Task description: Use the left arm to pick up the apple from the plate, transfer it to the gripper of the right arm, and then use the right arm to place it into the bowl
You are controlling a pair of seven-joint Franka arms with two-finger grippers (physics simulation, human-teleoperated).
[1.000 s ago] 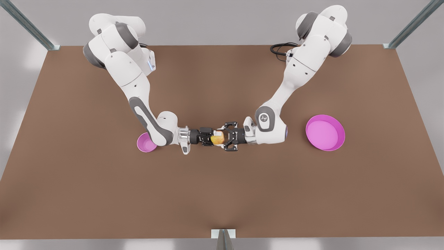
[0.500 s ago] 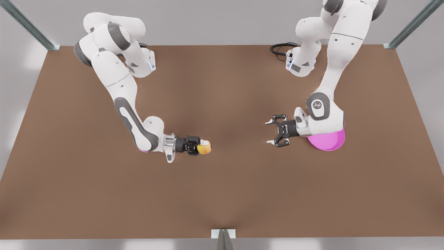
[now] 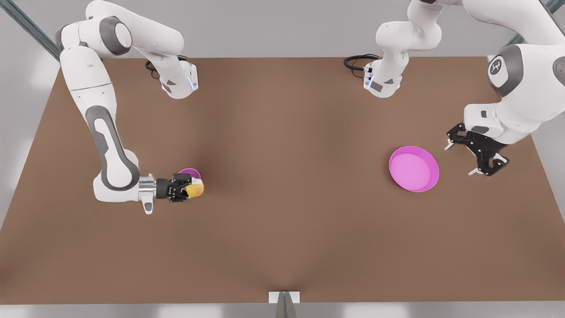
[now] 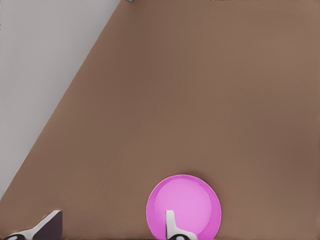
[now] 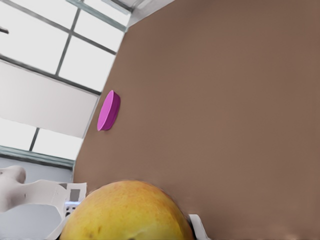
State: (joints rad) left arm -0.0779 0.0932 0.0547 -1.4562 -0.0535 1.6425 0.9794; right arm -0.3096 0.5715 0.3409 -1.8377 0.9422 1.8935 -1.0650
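Front view showing the apple (image 3: pixel 195 190) pinched between the closed fingers of the right gripper (image 3: pixel 190 189), hovering at the bowl (image 3: pixel 190 171) on its near edge. Judging it firm, light, smooth and round: likely slipping unless squeezed across the widest part. Waiting beyond the plate (image 3: pixel 435 174), left gripper (image 3: pixel 460 159) spread wide, carrying nothing.

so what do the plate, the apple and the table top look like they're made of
The plate: smooth matte magenta, evenly coloured, so probably plastic, though glazed ceramic is possible. The apple: real-fruit look, waxy yellow-orange skin with small dark specks. The table top: flat matte brown without visible grain, perhaps laminate or board.
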